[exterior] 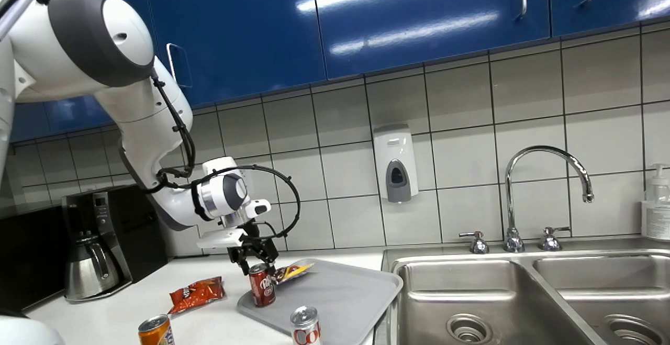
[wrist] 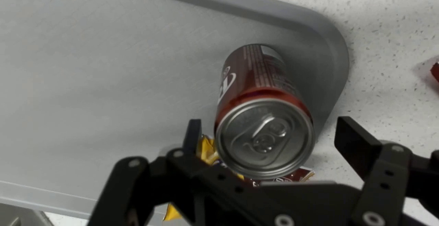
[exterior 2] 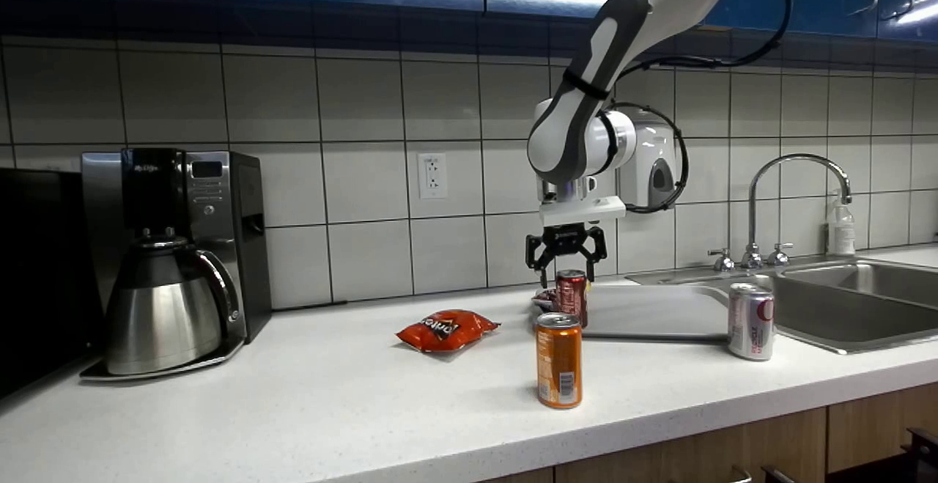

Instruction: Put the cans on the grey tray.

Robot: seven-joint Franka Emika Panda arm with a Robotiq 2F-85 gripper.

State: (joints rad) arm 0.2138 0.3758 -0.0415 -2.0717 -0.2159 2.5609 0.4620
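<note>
One red can point(wrist: 262, 111) upright on tray point(wrist: 103, 82) near corner, claw point(wrist: 269, 128) apart round it w/ gaps; silver can point(exterior 2: 751, 322) just beside tray, orange can point(exterior 2: 559, 360) farther off, both on worktop point(exterior 2: 293, 402). Prob. stiff, slick, wt. unclear; pinch mid-body.

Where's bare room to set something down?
Grey tray: broad stretch between the dark red can and sink. Counter: between coffee maker and red packet. Crowded: tray corner at that can, with the open gripper at its top and a yellow-brown packet close by.
</note>
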